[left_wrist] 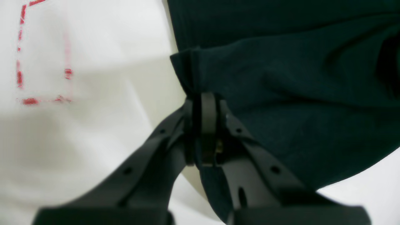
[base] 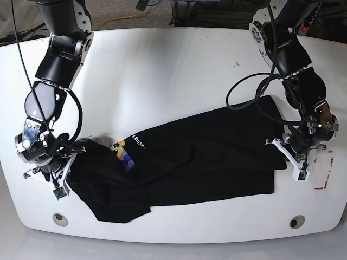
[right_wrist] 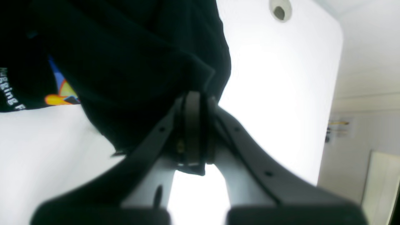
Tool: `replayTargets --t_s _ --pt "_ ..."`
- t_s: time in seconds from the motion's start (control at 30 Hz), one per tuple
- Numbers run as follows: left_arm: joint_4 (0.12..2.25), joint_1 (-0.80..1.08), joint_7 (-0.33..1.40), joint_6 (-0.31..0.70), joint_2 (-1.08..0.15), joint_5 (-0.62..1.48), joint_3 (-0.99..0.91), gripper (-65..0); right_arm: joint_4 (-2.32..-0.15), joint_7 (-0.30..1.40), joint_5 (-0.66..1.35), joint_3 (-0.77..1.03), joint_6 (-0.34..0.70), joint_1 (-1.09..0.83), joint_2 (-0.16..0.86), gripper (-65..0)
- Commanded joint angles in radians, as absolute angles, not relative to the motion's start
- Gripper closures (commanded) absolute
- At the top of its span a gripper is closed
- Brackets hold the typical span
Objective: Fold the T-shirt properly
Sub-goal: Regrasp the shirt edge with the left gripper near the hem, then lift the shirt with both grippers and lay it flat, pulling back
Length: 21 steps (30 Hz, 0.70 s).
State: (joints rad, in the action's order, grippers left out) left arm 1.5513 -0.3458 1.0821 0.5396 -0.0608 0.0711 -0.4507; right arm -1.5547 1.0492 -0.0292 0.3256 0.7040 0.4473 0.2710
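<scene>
- Left gripper (left_wrist: 204,103) and right gripper (right_wrist: 195,103) are both clamped tight on T-shirt (base: 195,157) edges.
- White text (right_wrist: 9,90) reads perhaps "Hugging".
- Bare table (base: 162,70) lies beyond.

Lab, white table (base: 173,70), red tape marks (base: 325,181)

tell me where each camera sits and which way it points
Left wrist: sits on the left arm, looking along the left gripper, shut on the soft black fabric T-shirt, above the white table.
Right wrist: sits on the right arm, looking along the right gripper, shut on the T-shirt near its colourful print.
Base: looks down from overhead at the table; both arms show, with the T-shirt stretched between them.
All three views share the T-shirt.
</scene>
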Motion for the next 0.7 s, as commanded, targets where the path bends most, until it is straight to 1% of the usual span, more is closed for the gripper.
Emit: replayTargets --t_s 0.0,0.13,0.23,0.33,0.4,0.47,0.6,0.67 --pt "1.615 -0.453 1.056 0.539 -0.074 0.079 -0.449 -0.4 -1.521 0.998 -0.031 0.328 0.698 0.532 0.294 0.0" --pt "1.647 -0.555 1.07 0.526 -0.082 0.077 -0.417 -1.1 -1.486 0.977 -0.031 0.321 0.698 0.608 0.317 0.0" --pt "1.733 -0.57 1.141 0.509 -0.124 0.085 -0.406 -0.8 -1.44 0.977 -0.03 0.32 0.698 0.704 0.323 0.0" --pt "1.874 -0.598 1.15 0.507 -0.159 0.085 -0.397 -1.0 -1.426 0.983 -0.03 0.32 0.698 0.792 0.325 0.0" --pt "1.919 -0.638 1.179 0.509 -0.183 0.085 -0.395 -1.0 -1.429 0.987 -0.03 0.318 0.698 0.832 0.325 0.0" --pt "1.933 -0.705 1.213 0.512 -0.217 0.087 -0.4 -1.0 -1.429 1.009 -0.03 0.318 0.698 0.885 0.337 0.0" --pt "1.931 -0.837 1.218 0.515 -0.309 0.088 -0.397 -1.1 -1.429 1.061 -0.022 0.318 0.698 0.975 0.358 0.0" --pt "1.928 -0.894 1.218 0.542 -0.34 0.088 -0.394 -1.1 -1.446 1.079 -0.022 0.318 0.698 1.001 0.361 0.0"
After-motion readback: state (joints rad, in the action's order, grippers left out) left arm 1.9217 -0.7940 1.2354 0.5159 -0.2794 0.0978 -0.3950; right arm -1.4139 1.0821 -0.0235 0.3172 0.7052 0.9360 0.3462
